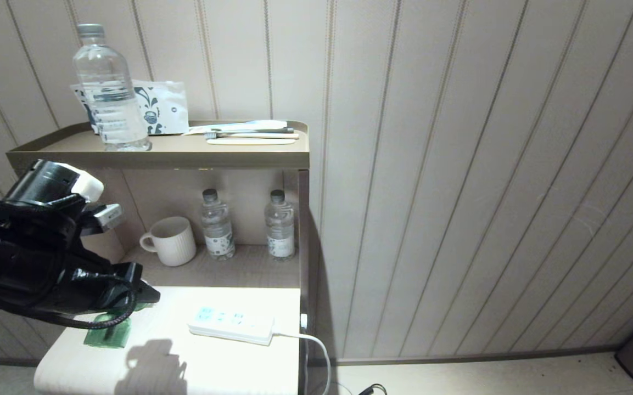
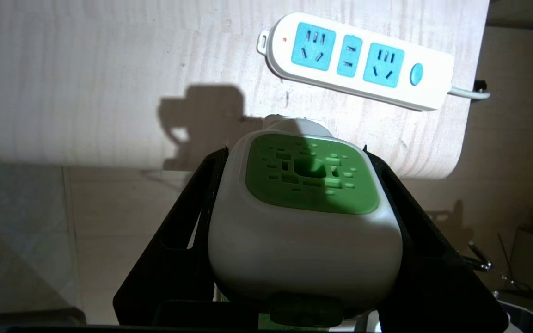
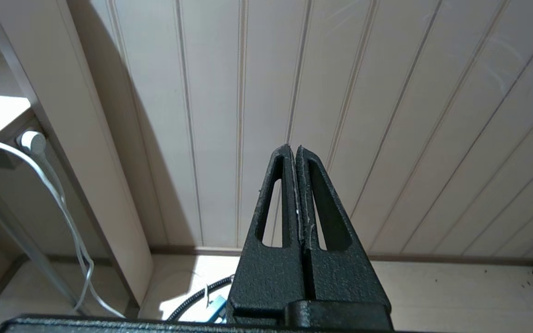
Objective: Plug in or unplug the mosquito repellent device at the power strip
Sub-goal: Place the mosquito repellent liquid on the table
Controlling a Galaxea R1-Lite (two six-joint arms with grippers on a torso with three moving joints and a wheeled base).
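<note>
Left tool (image 2: 303,185) grips the white device (image 2: 303,231) with its perforated green face; strip (image 2: 356,60) lies apart; right tool (image 3: 295,152) closed.

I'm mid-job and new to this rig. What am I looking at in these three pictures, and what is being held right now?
These are three cameras on one two-armed robot. The head view looks down at a small bedside unit; the other two sit on the wrists, behind the fingers.

In the head view the left gripper, black and bulky, is over the white lower surface. The left wrist view shows its fingers clamped on either side of the mosquito repellent device, white with a green vented top. The power strip lies beyond it, apart from the device, with all its sockets empty.

The right wrist view shows the right gripper with fingers pressed together, holding nothing, facing the panelled wall.

Behind, a mug and two small water bottles stand in the recess; a larger bottle is on the top shelf.
</note>
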